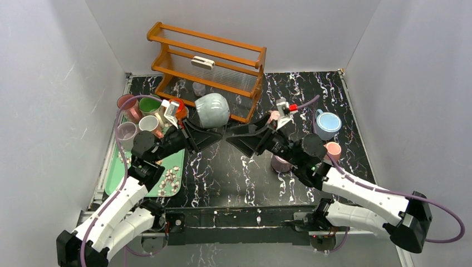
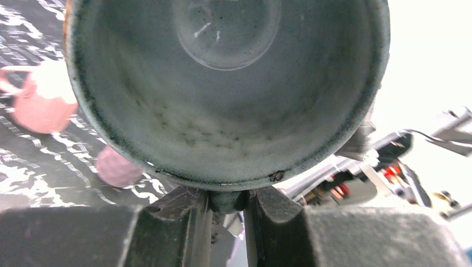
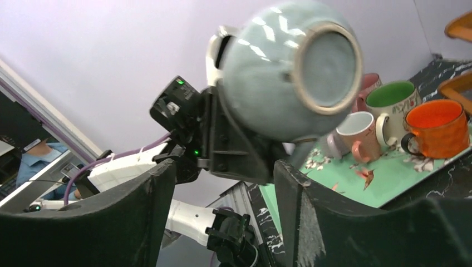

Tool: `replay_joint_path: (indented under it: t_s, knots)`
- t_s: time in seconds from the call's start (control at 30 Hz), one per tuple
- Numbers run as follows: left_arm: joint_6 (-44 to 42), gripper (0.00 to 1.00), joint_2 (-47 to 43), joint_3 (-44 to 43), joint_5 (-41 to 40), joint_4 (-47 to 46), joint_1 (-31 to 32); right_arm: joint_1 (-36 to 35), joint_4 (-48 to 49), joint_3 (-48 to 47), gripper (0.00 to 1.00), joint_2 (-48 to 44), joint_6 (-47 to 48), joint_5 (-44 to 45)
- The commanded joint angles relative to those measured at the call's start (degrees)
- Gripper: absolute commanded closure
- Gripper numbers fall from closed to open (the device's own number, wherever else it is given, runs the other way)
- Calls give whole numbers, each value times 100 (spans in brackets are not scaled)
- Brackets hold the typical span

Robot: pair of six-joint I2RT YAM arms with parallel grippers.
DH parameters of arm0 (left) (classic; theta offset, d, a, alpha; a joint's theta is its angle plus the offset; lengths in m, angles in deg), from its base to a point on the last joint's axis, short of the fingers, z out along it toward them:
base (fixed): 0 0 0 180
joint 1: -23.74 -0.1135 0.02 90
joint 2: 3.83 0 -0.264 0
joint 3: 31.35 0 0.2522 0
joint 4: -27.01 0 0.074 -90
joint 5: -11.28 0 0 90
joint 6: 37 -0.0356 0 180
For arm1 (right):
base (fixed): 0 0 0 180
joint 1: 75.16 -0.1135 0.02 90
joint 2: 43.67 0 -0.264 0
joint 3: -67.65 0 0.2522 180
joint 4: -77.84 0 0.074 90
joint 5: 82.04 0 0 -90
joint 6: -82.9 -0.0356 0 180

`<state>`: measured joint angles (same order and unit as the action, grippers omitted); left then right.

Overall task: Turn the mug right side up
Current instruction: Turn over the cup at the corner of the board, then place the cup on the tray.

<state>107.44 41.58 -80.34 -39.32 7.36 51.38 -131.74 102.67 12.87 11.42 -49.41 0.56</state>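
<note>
The pale grey-green mug [image 1: 212,110] hangs in the air above the table's middle, in front of the wooden rack. My left gripper [image 1: 214,131] is shut on its handle. In the left wrist view I look straight into the mug's open mouth [image 2: 228,83], its handle pinched between the fingers [image 2: 181,219]. In the right wrist view the mug [image 3: 281,75] lies sideways with its unglazed base toward the camera. My right gripper [image 1: 232,137] is open and empty just right of the mug, a short gap away, its fingers [image 3: 303,206] spread.
A wooden rack [image 1: 207,69] stands at the back. A green tray [image 1: 118,169] at left holds several mugs, among them green [image 1: 149,105] and orange [image 1: 177,105]. A blue mug [image 1: 327,123], a pink mug [image 1: 333,150] and a purple cup [image 1: 280,163] stand at right.
</note>
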Motion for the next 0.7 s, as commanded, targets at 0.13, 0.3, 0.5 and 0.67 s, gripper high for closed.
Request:
replay_joint_path:
  t_s: [0.13,0.3,0.5,0.67]
  knots:
    - [-1545,100,-452,-296,-1961,1407,-77,-7,-362,130,21,-787,472,358]
    - [-2050,100,-396,-541,-2968,2439,-77,-10,-1368,87,10,-1142,778,628]
    - [-2499,100,-173,-969,-4359,4216,-75,-12,-2694,-113,1,-1336,983,1083]
    - [-2703,100,258,-1227,-5431,5346,-81,-7,-2881,5,1,-1595,1144,1249]
